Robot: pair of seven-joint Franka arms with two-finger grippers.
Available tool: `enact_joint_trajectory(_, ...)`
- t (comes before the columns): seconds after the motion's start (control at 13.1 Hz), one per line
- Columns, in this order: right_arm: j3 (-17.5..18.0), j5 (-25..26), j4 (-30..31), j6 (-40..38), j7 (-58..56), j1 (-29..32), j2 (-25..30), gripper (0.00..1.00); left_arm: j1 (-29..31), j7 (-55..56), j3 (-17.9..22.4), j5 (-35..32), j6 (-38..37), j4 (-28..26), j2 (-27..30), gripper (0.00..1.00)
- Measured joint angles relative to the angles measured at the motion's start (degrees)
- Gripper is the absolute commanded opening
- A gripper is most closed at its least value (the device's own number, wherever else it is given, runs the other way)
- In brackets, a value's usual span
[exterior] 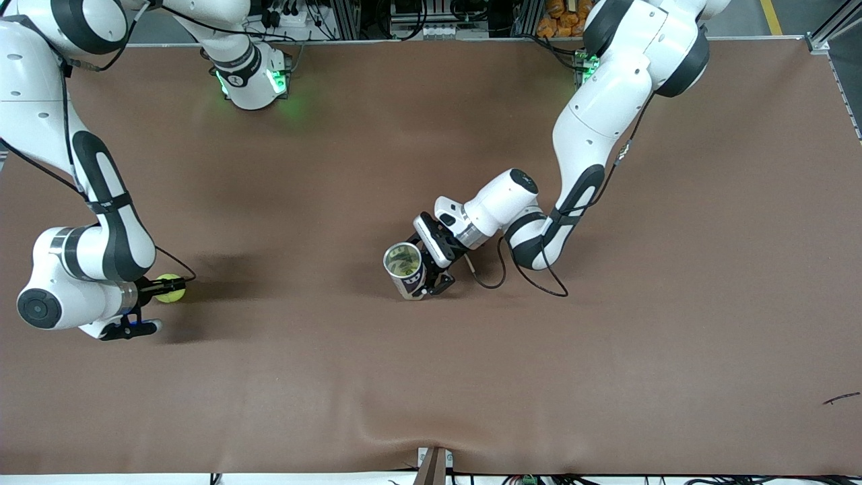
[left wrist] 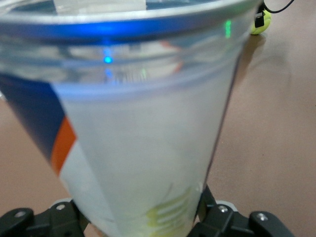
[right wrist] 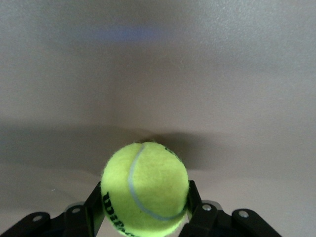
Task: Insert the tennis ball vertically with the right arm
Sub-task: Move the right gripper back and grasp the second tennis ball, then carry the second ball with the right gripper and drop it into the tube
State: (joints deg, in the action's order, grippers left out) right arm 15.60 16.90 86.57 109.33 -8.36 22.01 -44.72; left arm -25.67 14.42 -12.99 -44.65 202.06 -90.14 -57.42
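A yellow-green tennis ball (exterior: 172,287) sits between the fingers of my right gripper (exterior: 163,289), low over the brown table at the right arm's end. In the right wrist view the ball (right wrist: 144,190) fills the gap in the right gripper (right wrist: 143,210), a black finger tight on each side. My left gripper (exterior: 421,272) is shut on a clear ball tube (exterior: 403,260) with a blue and orange label. The tube stands near the table's middle, roughly upright, open mouth up. The tube (left wrist: 148,123) fills the left wrist view, held at its base by the left gripper (left wrist: 143,219). The ball (left wrist: 260,22) shows small, farther off.
The brown mat (exterior: 431,377) covers the whole table. A black cable (exterior: 532,286) loops on it beside the left arm's wrist. A small dark scrap (exterior: 842,399) lies toward the left arm's end, near the front edge. A bracket (exterior: 434,465) sits at the front edge.
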Motion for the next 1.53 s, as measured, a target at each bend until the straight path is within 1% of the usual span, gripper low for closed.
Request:
enact_joint_trajectory(0.15, 1.09, -0.02, -0.12, 1.06, -0.04, -0.15, -0.01, 0.28, 0.0, 0.0, 0.0, 0.0, 0.0, 0.0, 0.0, 0.85)
enact_joint_trajectory(0.38, 6.04, -1.01, -1.33, 7.29, 0.12, -2.31, 0.04, 0.28, -0.01, 0.0, -0.01, 0.0, 0.0, 0.0, 0.0, 0.85)
enact_joint_trajectory(0.46, 7.71, -2.53, -1.66, 9.01, 0.28, -3.63, 0.07, 0.28, -0.01, 0.0, -0.01, 0.0, 0.0, 0.0, 0.0, 0.85)
enact_joint_trajectory(0.61, 10.46, -7.82, -2.62, 10.0, 2.31, -6.36, 0.22, 0.28, -0.01, 0.0, -0.02, 0.0, 0.0, 0.0, 0.0, 0.85)
enact_joint_trajectory(0.69, 11.65, -10.33, -3.07, 10.0, 5.81, -7.89, 0.46, 0.3, 0.0, 0.0, -0.02, 0.0, 0.0, 0.0, 0.0, 0.85)
enact_joint_trajectory(0.76, 12.61, -11.56, -3.36, 10.0, 10.63, -9.77, 0.83, 0.3, 0.0, 0.0, -0.02, 0.0, 0.0, 0.01, 0.0, 0.85)
enact_joint_trajectory(1.07, 13.89, -12.29, -6.92, 10.25, 27.96, -18.17, 1.7, 0.3, 0.0, 0.0, -0.02, 0.0, 0.0, 0.01, 0.0, 0.85)
enact_joint_trajectory(1.14, 14.87, -12.33, -7.8, 10.22, 32.0, -19.4, 1.88, 0.33, 0.0, 0.0, -0.02, 0.0, 0.0, 0.01, 0.0, 0.85)
enact_joint_trajectory(1.3, 18.46, -12.33, -9.18, 8.66, 38.16, -19.73, 3.19, 0.33, 0.01, 0.0, -0.03, 0.0, 0.0, 0.01, 0.0, 0.85)
enact_joint_trajectory(1.45, 21.07, -12.44, -9.93, 4.23, 43.53, -19.26, 6.07, 0.33, 0.01, 0.0, -0.03, 0.0, 0.0, 0.02, 0.0, 0.85)
enact_joint_trajectory(1.53, 22.2, -12.47, -9.94, 3.28, 46.46, -19.19, 7.19, 0.33, 0.01, 0.0, -0.03, 0.0, 0.0, 0.03, 0.0, 0.85)
